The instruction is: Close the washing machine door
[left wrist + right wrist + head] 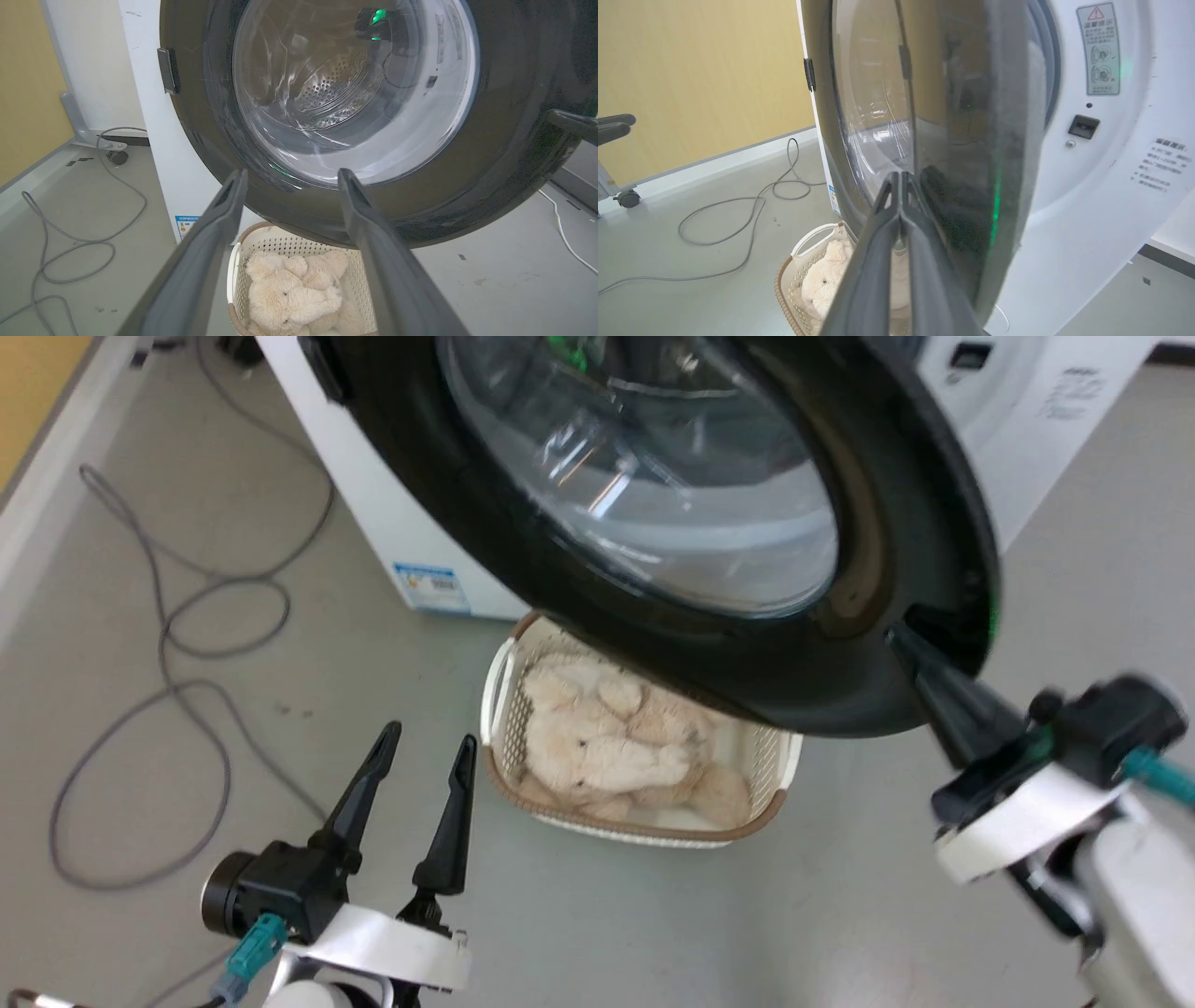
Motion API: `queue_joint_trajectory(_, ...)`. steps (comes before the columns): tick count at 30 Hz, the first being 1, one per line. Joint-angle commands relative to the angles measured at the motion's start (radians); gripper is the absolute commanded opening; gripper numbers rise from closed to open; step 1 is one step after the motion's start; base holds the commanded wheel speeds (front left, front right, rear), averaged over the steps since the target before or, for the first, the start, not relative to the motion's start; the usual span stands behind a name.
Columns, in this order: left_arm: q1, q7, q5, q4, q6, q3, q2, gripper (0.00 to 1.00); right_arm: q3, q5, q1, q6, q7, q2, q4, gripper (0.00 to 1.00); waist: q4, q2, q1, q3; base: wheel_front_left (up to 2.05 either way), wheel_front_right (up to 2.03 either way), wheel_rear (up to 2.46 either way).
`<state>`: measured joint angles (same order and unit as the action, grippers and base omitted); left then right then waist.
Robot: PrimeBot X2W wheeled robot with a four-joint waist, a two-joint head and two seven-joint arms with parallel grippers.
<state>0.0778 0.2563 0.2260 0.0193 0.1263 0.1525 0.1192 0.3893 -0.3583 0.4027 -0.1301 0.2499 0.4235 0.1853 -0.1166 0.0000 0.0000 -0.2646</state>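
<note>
The washing machine door (840,695), black-rimmed with a bulging glass window, stands partly open from the white washing machine (383,513). My right gripper (899,637) is shut, its joined fingertips pressed against the door's rim at the lower right. In the right wrist view the shut right gripper (901,175) rests against the door (971,140), beside the machine's front (1111,196). My left gripper (429,737) hangs open and holds nothing, low at the left over the floor. In its own view the left gripper (292,172) points at the door (514,163); the steel drum (327,88) shows through the glass.
A cream perforated basket (495,695) with a plush toy (597,747) sits on the floor beneath the door. A grey cable (168,644) loops over the floor at the left. A blue label (431,586) marks the machine's side.
</note>
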Motion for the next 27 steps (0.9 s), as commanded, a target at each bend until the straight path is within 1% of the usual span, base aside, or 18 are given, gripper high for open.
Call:
queue_joint_trajectory(1, 0.018, 0.005, 0.002, -0.004, 0.004, 0.002, 0.000, 1.00, 0.000, -0.014, 0.030, -0.001, -0.003, 0.014, 0.010, 0.00, -0.018, 0.0000, 0.0000, -0.027, 0.00, 0.00, 0.00)
queue_joint_trajectory(7, 0.059, 0.005, 0.007, -0.004, 0.004, 0.010, -0.009, 1.00, -0.026, -0.083, 0.152, -0.001, -0.023, 0.070, 0.074, 0.00, -0.049, 0.0000, 0.0000, -0.087, 0.00, 0.00, 0.00)
queue_joint_trajectory(14, 0.098, 0.005, 0.006, -0.018, 0.004, 0.019, -0.022, 1.00, -0.050, -0.149, 0.305, -0.001, -0.056, 0.114, 0.137, 0.00, -0.078, 0.0000, 0.0000, -0.150, 0.00, 0.00, 0.00)
queue_joint_trajectory(18, 0.113, 0.005, 0.004, -0.019, 0.004, 0.023, -0.027, 1.00, -0.071, -0.175, 0.388, -0.001, -0.069, 0.121, 0.190, 0.00, -0.090, 0.0000, 0.0000, -0.175, 0.00, 0.00, 0.00)
queue_joint_trajectory(27, 0.136, 0.005, 0.006, -0.018, 0.004, 0.024, -0.034, 1.00, -0.144, -0.186, 0.528, -0.001, -0.104, 0.103, 0.308, 0.00, -0.100, 0.0000, 0.0000, -0.209, 0.00, 0.00, 0.00)
